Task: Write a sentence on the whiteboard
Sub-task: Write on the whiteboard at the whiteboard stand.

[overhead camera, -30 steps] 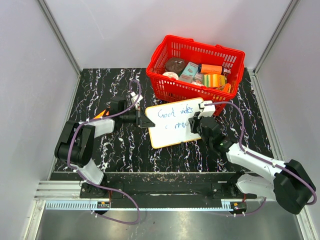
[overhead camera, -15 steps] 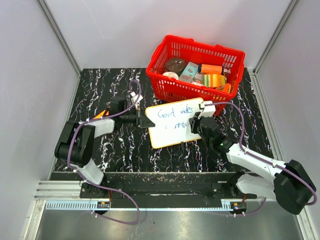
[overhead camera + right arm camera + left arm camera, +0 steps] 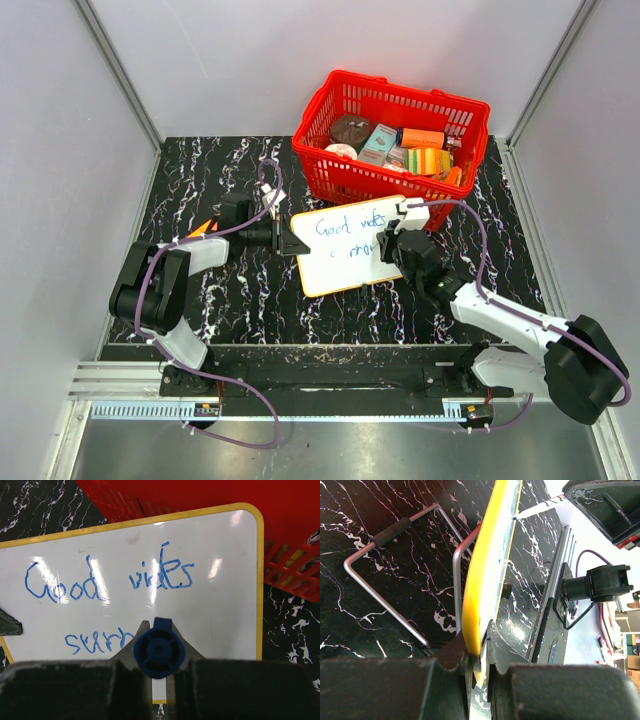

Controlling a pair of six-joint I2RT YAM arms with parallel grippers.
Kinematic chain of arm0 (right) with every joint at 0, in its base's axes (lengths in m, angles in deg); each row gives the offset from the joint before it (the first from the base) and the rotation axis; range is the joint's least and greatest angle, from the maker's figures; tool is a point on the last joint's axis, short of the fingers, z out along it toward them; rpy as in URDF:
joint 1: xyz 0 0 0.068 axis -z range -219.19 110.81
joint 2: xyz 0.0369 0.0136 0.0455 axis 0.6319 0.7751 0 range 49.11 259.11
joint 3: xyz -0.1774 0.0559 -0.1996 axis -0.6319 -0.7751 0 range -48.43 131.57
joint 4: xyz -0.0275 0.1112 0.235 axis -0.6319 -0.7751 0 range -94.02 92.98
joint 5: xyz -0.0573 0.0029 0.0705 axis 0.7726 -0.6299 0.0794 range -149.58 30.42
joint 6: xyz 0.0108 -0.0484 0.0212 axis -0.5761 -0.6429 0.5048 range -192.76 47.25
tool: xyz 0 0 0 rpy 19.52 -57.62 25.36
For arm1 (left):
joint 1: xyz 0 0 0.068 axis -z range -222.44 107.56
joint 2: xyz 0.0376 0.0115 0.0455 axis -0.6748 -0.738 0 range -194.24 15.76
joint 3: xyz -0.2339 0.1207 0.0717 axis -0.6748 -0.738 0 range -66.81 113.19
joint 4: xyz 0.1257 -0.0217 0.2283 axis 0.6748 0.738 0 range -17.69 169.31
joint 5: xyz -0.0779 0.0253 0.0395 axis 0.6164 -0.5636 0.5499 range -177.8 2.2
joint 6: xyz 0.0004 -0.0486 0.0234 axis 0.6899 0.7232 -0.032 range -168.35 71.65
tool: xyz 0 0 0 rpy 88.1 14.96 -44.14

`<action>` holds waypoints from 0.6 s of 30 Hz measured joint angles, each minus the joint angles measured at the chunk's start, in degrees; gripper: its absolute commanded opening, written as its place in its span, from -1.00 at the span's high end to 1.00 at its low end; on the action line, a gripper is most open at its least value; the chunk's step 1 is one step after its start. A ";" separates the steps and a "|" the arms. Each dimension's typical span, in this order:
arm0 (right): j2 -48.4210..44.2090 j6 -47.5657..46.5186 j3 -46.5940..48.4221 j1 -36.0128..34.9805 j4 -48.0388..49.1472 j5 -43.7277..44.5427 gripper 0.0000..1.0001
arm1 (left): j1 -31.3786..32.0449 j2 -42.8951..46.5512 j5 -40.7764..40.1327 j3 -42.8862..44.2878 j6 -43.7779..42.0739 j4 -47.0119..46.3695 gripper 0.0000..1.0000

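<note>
**mk_bench:** ok, starting at the left, what's the left gripper [image 3: 476, 655] doing?

**yam_fan:** It's pinched tight on the left edge of the whiteboard [image 3: 335, 270]. In the wrist view you see the yellow rim edge-on, wedged right between the fingers. There's also a bent wire frame [image 3: 392, 531] with a black grip sleeve on the table [image 3: 230, 180] next to the board. Can't tell if it's attached to the board or not.

**mk_bench:** and where's the board sitting?

**yam_fan:** Middle of the black marble table, between the two arms, turned a bit crooked. Its far right corner is up against the near wall of the red basket [image 3: 350, 178].

**mk_bench:** can you read the sentence [image 3: 75, 591]?

**yam_fan:** Blue handwriting, two lines. Top one says "Good" plus something like "vibes". The lower line starts "su" and runs under the pen.

**mk_bench:** right side?

**yam_fan:** The right gripper [image 3: 390, 243] is over the board's right half, clamped on a blue marker [image 3: 159, 652]. You're looking at the marker's round butt end between the fingers. The basket behind it is full of small boxes and packs.
</note>
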 measured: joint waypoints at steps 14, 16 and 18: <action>0.46 -0.39 0.76 0.31 0.07 0.61 1.00 | 0.00 0.00 0.00 0.00 0.00 -0.02 1.00; 0.46 -0.39 0.76 0.35 0.07 0.55 1.00 | 0.00 0.02 0.00 0.00 0.00 -0.02 1.00; 0.46 -0.39 0.76 0.35 0.07 0.44 1.00 | 0.00 0.00 0.00 0.00 0.00 -0.02 1.00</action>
